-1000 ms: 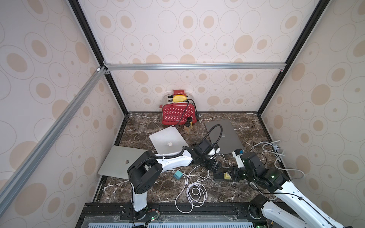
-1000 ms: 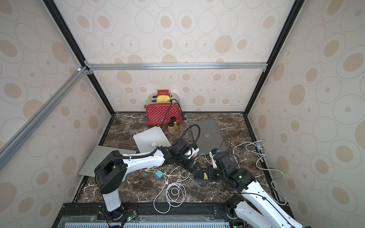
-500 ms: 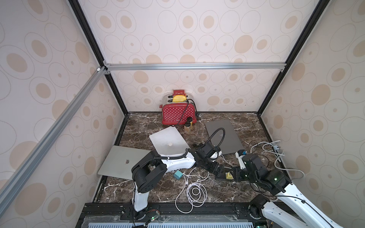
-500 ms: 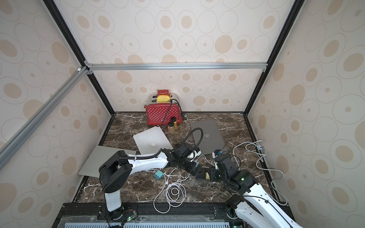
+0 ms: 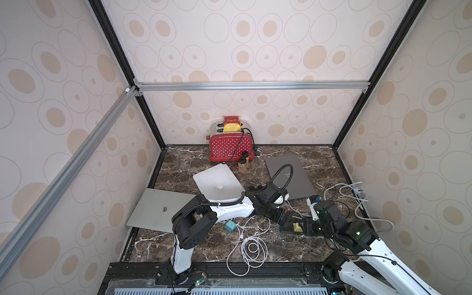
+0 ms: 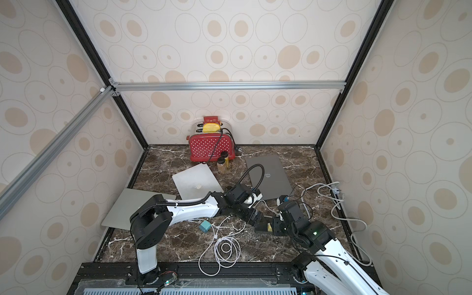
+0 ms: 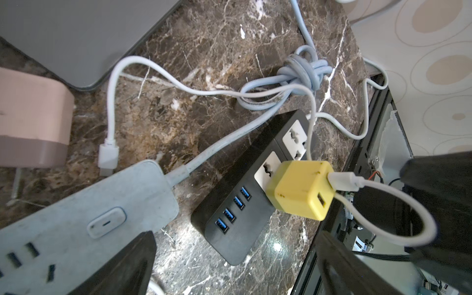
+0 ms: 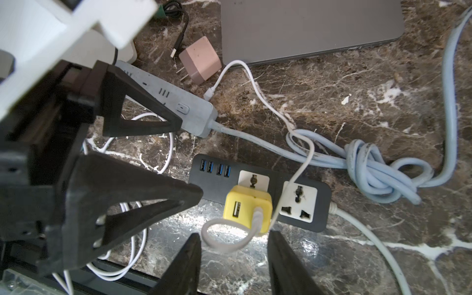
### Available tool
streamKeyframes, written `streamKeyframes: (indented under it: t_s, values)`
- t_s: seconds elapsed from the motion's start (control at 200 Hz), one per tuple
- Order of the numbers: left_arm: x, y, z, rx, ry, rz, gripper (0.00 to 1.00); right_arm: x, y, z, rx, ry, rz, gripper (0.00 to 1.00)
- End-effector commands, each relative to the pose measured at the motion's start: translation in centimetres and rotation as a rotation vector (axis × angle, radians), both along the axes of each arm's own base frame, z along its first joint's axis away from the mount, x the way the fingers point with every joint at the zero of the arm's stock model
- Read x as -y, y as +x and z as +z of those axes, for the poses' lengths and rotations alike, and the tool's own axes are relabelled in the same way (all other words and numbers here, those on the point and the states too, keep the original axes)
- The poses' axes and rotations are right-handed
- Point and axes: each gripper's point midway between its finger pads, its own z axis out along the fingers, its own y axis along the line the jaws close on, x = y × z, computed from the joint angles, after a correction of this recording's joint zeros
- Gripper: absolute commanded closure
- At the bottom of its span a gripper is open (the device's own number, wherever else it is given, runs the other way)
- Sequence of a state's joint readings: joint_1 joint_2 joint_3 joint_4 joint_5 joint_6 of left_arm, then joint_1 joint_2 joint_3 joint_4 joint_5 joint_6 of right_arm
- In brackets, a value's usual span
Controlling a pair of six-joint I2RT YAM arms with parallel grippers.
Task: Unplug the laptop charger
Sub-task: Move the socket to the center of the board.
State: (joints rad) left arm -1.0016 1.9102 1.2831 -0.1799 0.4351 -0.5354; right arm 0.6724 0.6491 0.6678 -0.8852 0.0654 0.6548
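The laptop charger is a yellow cube (image 8: 246, 210) plugged into a black power strip (image 8: 217, 186) on the marble floor; it also shows as a yellow cube (image 5: 297, 227) in both top views. Its white cable (image 8: 224, 240) loops out of the charger's front. My right gripper (image 8: 235, 263) is open, with its fingers on either side of that loop, just short of the charger. My left gripper (image 7: 235, 268) is wide open over the strip's USB end (image 7: 229, 229), holding nothing. The two grippers face each other across the strip (image 6: 263, 227).
A pale blue-grey power strip (image 7: 76, 222) with a knotted cord (image 8: 370, 173) lies beside the black one. A pink adapter (image 8: 200, 61) and a dark laptop (image 5: 291, 176) lie just behind. Two silver laptops (image 5: 218, 184), a red toaster (image 5: 229, 145), a coiled white cable (image 5: 251, 247) and a teal cube (image 5: 230, 226) are nearby.
My left gripper has barely moved from its place at the end of the black strip. The right arm has stayed almost where it was.
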Motion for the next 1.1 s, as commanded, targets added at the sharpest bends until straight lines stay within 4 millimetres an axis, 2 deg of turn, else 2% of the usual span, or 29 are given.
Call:
streamKeyframes:
  t_s: [0.0,0.065,0.3,0.751,1.092]
  values:
    - [1.2,0.4,0.8,0.020,-0.025,0.002,0.01,1.0,-1.0,-0.4,-0.049,-0.049,-0.012,0.50]
    - [1.2,0.3,0.8,0.018,-0.026,0.001,0.01,1.8,-1.3,-0.8,-0.075,-0.094,-0.032,0.50]
    - [1.4,0.3,1.1,0.018,-0.034,-0.005,0.01,2.6,-1.2,-0.5,-0.046,-0.113,-0.060,0.57]
    - [2.3,0.0,1.1,0.012,-0.042,-0.013,0.01,1.0,1.0,-2.2,-0.025,-0.125,-0.041,0.61]
    - [3.1,-0.3,0.6,-0.004,-0.049,-0.021,0.01,2.1,0.8,-3.8,-0.026,-0.152,-0.089,0.67]
